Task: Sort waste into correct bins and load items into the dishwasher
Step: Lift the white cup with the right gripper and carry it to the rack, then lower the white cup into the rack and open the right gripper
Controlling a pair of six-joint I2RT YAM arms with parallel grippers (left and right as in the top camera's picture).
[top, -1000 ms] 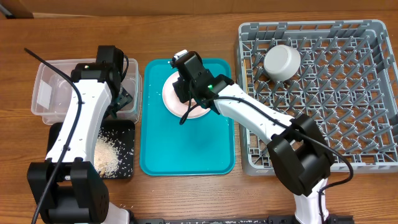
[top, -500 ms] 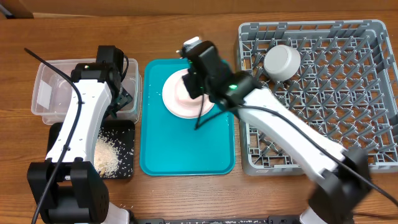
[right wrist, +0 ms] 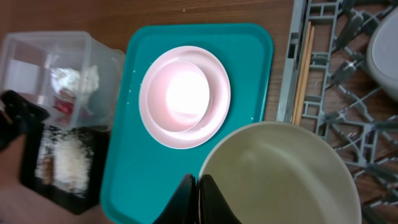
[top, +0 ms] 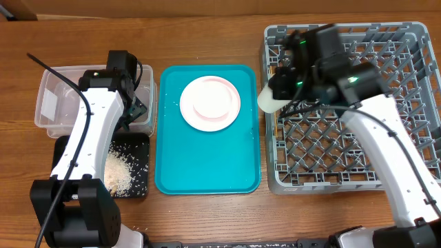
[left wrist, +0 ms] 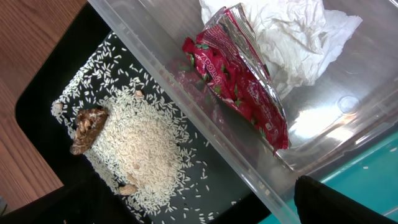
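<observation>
My right gripper (right wrist: 198,199) is shut on the rim of the cream cup (right wrist: 280,174) and holds it over the left edge of the grey dish rack (top: 386,117). The cup also shows in the overhead view (top: 271,100). A pink bowl (top: 209,100) sits on the pink plate (top: 231,114) on the teal tray (top: 207,162). My left gripper (left wrist: 186,211) is open and empty above the black tray (left wrist: 56,74), which holds rice (left wrist: 140,146) and brown scraps (left wrist: 89,127). The clear tub (left wrist: 348,106) holds the red wrapper (left wrist: 239,84) and white napkin (left wrist: 292,37).
A white bowl (right wrist: 385,56) lies in the rack's back left part, hidden under my right arm in the overhead view. Wooden chopsticks (right wrist: 303,74) lie along the rack's left edge. The tub and black tray stand close against the teal tray's left side.
My right arm has swung right from the pink plate to the rack's left edge, carrying the cream cup. The left arm has not moved.
</observation>
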